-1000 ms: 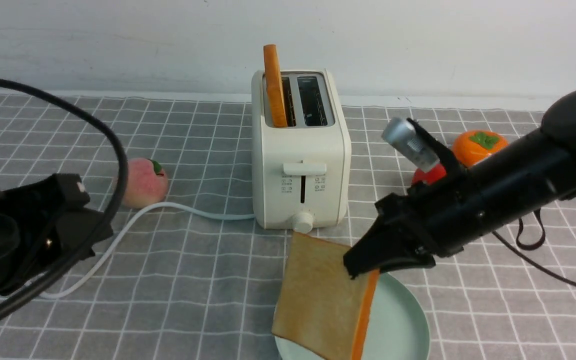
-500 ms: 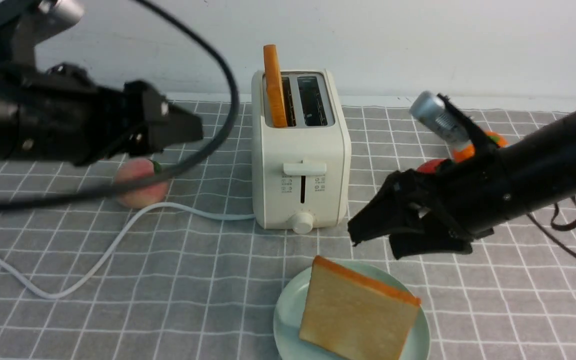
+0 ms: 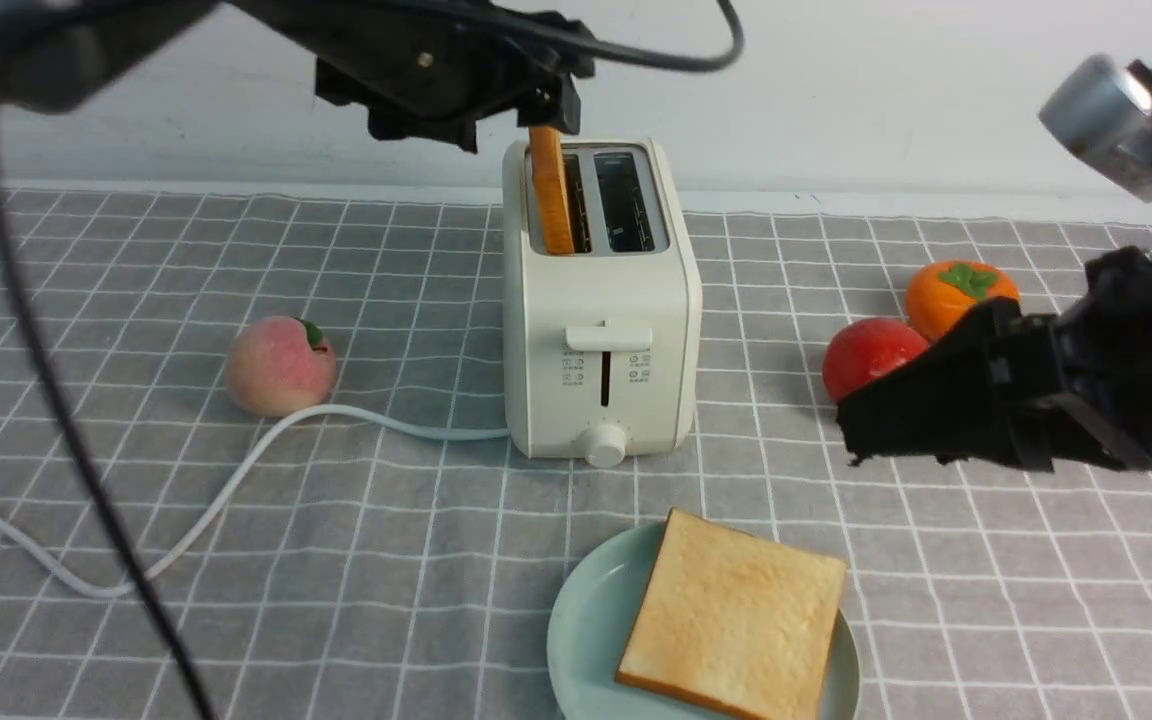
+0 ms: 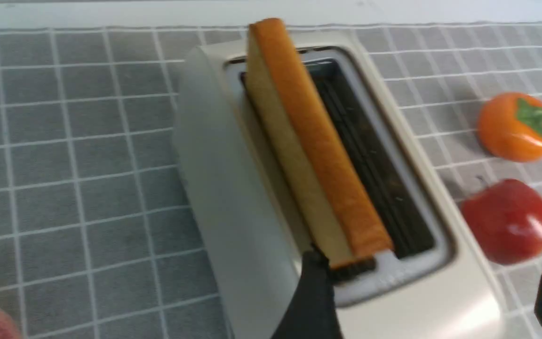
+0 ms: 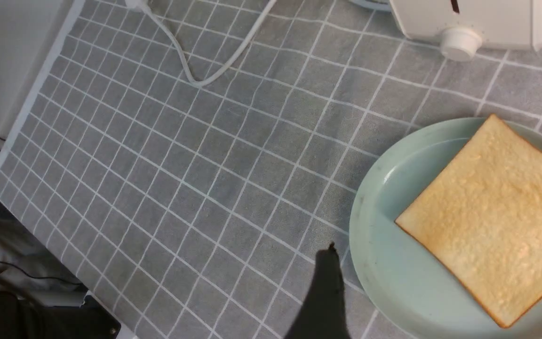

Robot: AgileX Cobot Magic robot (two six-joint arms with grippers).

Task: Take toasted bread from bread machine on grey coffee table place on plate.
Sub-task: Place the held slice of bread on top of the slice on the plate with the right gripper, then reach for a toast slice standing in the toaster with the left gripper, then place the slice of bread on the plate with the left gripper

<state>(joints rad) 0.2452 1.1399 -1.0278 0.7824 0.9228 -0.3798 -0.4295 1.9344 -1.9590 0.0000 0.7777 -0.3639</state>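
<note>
**Left gripper** (image 4: 433,301): jaws spread wide and empty, poised over the top of the bread machine. In the left wrist view one dark finger (image 4: 315,292) sits at the end of the upright slice, touching it or just beside it. The other finger lies well off, past the machine's far edge.

**Right gripper** (image 5: 447,245): also wide and holding nothing, hanging above the plate and clear of the bread.

**Grey coffee table** (image 3: 386,560): checked cloth that carries everything.

**Bread machine** (image 3: 601,300): upright at centre rear, lever at the top of its track, right slot (image 3: 626,200) empty.

**Plate** (image 3: 586,620): in front of the machine, near the table's front edge.

**Flat slice** (image 3: 736,615): toasted bread lying face up on the plate, its corners reaching the rim.

**Standing slice** (image 3: 548,190): toasted bread on edge in the left slot, its upper part proud of the machine and not yet taken.

**Cord** (image 3: 266,450), **peach** (image 3: 279,365), **red fruit** (image 3: 871,355), **orange fruit** (image 3: 956,295): all apart from the work.

**Step in hand (judged):** one slice is delivered and the left gripper is starting on the second.

**Next move (judged):**
- The standing slice appears off-centre in the gap, so the left gripper should shift sideways until the fingers flank both faces.
- It should then descend, close and lift straight up out of the slot.
- The plate is largely covered, so the second slice probably has to overlap the first.
</note>
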